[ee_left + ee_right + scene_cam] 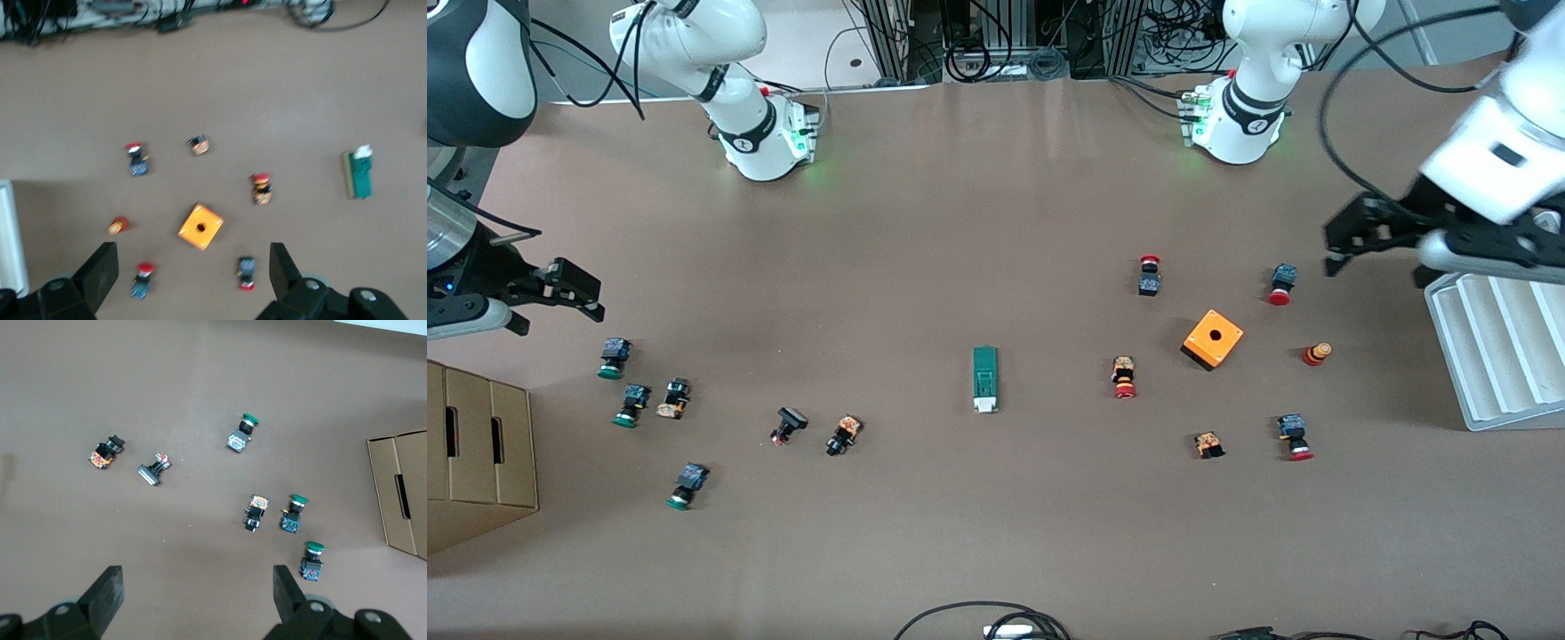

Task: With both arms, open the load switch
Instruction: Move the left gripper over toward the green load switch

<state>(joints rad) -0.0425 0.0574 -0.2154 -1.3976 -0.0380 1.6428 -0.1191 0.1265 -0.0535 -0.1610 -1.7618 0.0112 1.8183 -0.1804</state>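
Note:
The load switch [984, 380], a narrow dark-green block with a white tab at the end nearer the front camera, lies flat near the table's middle. It also shows in the left wrist view as the load switch [359, 175]. My left gripper [1376, 267] hangs open in the air over the left arm's end of the table, beside the white rack; in its wrist view the left gripper [192, 260] holds nothing. My right gripper [556, 316] hangs open over the right arm's end, above the green-capped buttons, and the right gripper [197, 583] is empty. The switch is out of the right wrist view.
An orange cube with a hole [1213, 339] and several red push buttons [1124, 377] lie toward the left arm's end. Green-capped buttons [613, 357] and other small parts [844, 434] lie toward the right arm's end. A cardboard box [480, 453] and a white rack [1494, 347] flank the table.

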